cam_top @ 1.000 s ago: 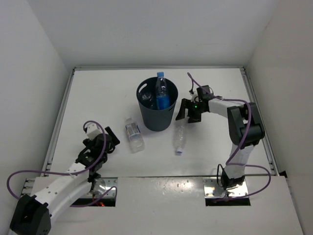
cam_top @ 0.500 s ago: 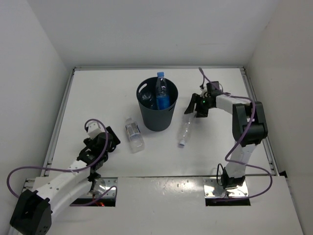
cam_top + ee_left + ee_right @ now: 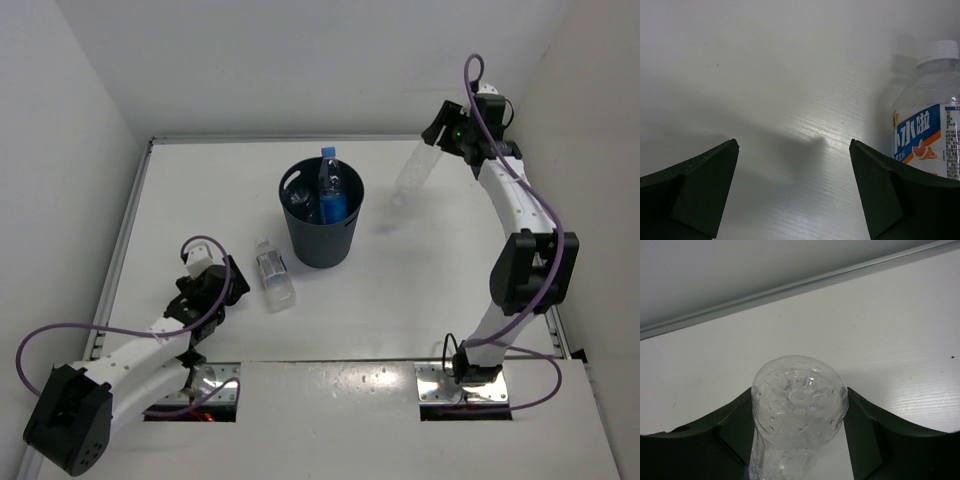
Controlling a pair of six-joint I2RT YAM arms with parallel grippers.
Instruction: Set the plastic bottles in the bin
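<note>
Top external: bottle (image 3: 413, 172) now apparently aloft

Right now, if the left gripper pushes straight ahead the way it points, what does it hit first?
Straight ahead of the open left gripper there is only bare table. The bottle lies right of that line, so the fingers would probably meet the table first, though depth is unclear.

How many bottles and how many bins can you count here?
Plastic bottles: 4 (blue-label bottle and second bottle inside the bin, labelled bottle on the table, clear bottle held by the right gripper)
Bin: 1
Total: 5
</note>
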